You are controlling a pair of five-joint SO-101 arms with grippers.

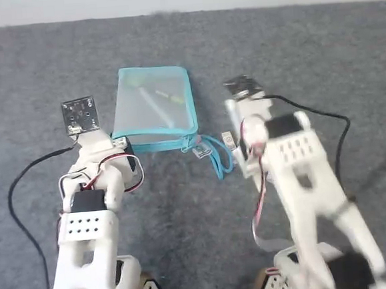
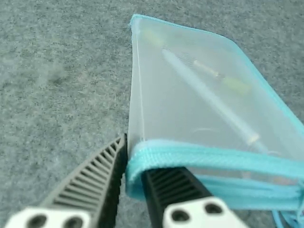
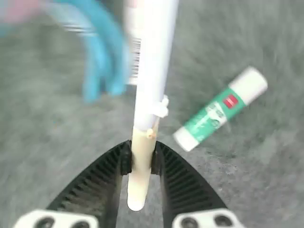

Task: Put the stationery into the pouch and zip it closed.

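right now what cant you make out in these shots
- Left wrist view: things inside the pouch are vague shapes through its cloudy wall, bar one long pen.
- Left wrist view: the zip band runs off the edge; open or closed unclear.
- Right wrist view: the white stick in the right end effector is cut by the frame edge; its type unclear.
- High view: the right arm covers that grip.

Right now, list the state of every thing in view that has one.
pouch: mouth end held up off the table, stationery inside, zip state unclear
left gripper: shut on the pouch's corner
right gripper: shut on the white pen
white pen: held by one end
glue stick: capped, lying loose outside the pouch
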